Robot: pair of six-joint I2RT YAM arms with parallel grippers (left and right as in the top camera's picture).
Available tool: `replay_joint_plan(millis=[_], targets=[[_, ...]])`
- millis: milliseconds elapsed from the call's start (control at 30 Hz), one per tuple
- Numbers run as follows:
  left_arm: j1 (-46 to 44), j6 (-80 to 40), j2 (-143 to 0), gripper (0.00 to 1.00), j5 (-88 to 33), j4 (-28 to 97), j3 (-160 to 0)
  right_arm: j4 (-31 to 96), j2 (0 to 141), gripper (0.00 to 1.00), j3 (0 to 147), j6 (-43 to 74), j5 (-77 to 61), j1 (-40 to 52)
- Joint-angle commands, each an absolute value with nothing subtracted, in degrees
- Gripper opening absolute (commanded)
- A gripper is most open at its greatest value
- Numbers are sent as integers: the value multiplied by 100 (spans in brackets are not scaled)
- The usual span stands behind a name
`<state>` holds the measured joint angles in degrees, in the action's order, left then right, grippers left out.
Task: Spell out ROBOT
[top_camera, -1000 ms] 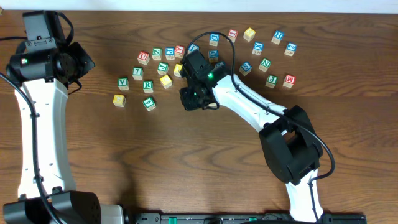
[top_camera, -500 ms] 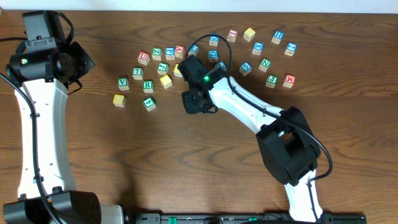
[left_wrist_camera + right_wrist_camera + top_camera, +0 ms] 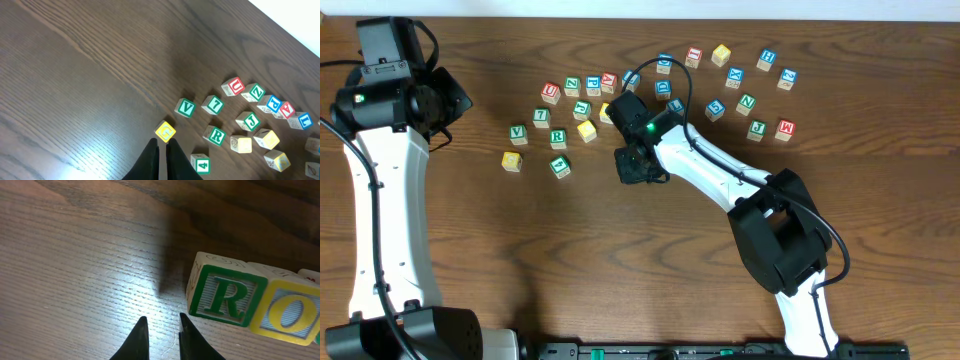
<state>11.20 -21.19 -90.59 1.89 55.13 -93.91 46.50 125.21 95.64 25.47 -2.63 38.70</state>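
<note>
The dark wooden desk [image 3: 620, 270] is crossed by two white arms. The left arm [image 3: 380, 190] is kept along the left edge, and the right arm [image 3: 720, 180] is stretched from the lower right toward the middle, below a scatter of lettered cubes.

The right claw [image 3: 163, 319] is held low over bare wood. Its two dark tips are slightly parted, and nothing is gripped between them. The left claw [image 3: 161, 145] is seen pressed closed and empty, well to the left of the scatter.

The green-framed R cube [image 3: 226, 296] is found just right of the right claw's tips and a little beyond them, close by but not touched, flat on the desk with its letter up. The yellow-framed O cube [image 3: 292, 312] is set against its right side, touching, so that R and O are read in a row. Neither can be made out from overhead.

A second R cube [image 3: 557, 137] is seen among the loose cubes, well left of the right claw. A yellow G cube [image 3: 165, 131] lies on the desk well below the left claw's tips.
</note>
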Motion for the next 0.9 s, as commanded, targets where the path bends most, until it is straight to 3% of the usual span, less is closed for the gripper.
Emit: replay_joint_plan(millis=[0, 867], targets=[[1129, -2171, -9100, 8, 261, 5524, -9386, 4648, 12582, 15, 9588, 2722, -139, 3811], [1129, -2171, -9286, 8, 198, 5422, -9386, 4086, 12582, 13, 9640, 2263, -311, 3920]])
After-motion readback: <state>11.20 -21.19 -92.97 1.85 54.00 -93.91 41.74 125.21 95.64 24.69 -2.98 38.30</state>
